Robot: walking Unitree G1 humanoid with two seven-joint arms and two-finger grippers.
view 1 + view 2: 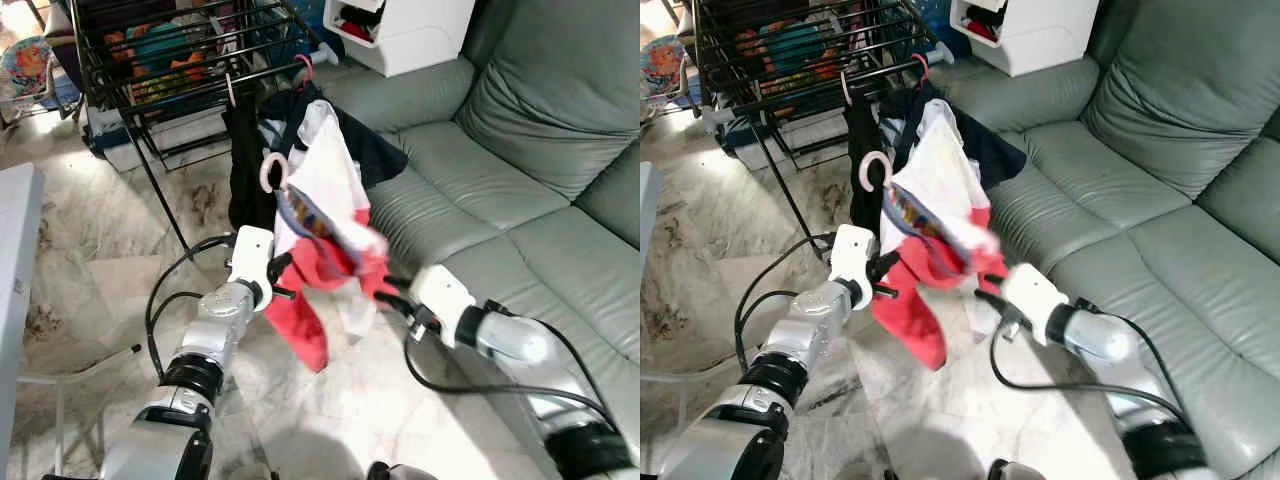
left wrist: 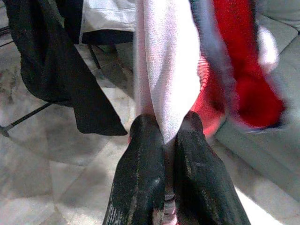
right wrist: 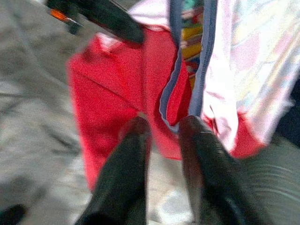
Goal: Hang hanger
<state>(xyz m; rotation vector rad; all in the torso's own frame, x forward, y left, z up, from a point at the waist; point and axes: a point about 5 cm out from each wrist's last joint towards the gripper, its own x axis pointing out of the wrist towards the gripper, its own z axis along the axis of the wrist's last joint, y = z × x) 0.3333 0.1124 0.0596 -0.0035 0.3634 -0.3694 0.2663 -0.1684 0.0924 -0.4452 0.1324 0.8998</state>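
A pale pink hanger, its hook pointing up, carries a white and red garment that hangs blurred in mid-air in front of me. My left gripper is shut on the garment's cloth, and the left wrist view has its fingers pinching the pale pink strip. My right gripper is open just right of the garment's red hem, fingers apart and holding nothing. The black drying rack stands behind, its front rail above and beyond the hook.
A black garment on another pink hanger hangs from the rack's front rail. A grey-green sofa fills the right side. A white cabinet stands behind it. A pale box is at the left on the marble floor.
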